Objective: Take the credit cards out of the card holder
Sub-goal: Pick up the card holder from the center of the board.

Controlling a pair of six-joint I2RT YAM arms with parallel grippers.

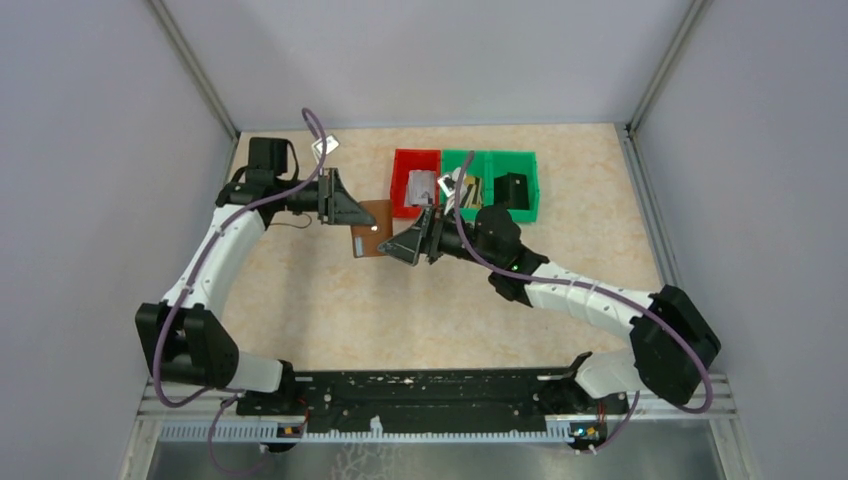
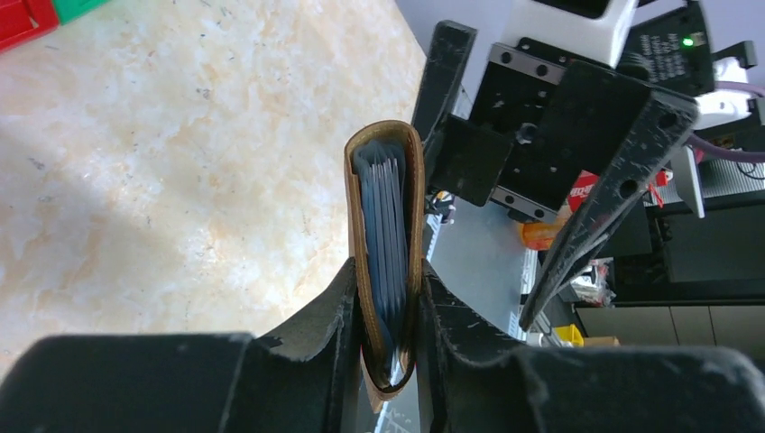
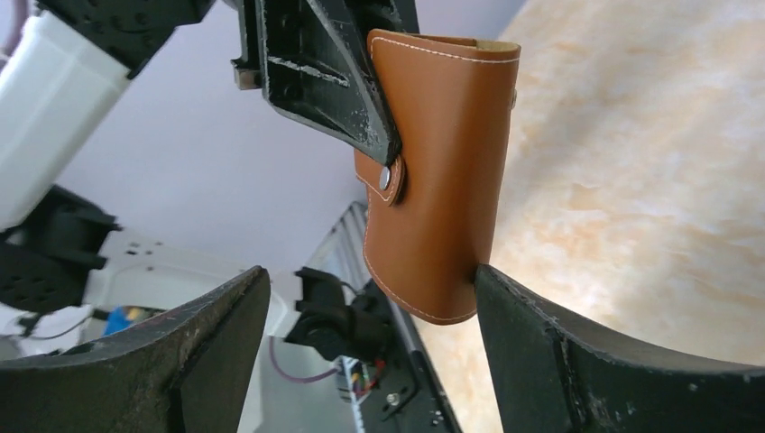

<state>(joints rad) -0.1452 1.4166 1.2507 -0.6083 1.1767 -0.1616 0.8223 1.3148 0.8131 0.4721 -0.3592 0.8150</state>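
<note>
My left gripper [image 1: 352,212] is shut on the brown leather card holder [image 1: 372,230] and holds it above the table. In the left wrist view the holder [image 2: 413,194] stands edge-on between my left gripper's [image 2: 386,271] fingers, with several dark blue-grey credit cards [image 2: 383,216] packed inside. My right gripper [image 1: 412,244] is open just right of the holder. In the right wrist view the holder [image 3: 442,162] hangs with its snap tab showing. My right gripper [image 3: 370,280] stands wide open around the holder's lower end, and its right fingertip [image 3: 492,284] touches the holder's edge.
A red bin [image 1: 402,160] and two green bins [image 1: 500,158] stand in a row at the back, just behind the right gripper. The red one holds a silvery flat item [image 1: 420,187]. Grey walls enclose the table on three sides.
</note>
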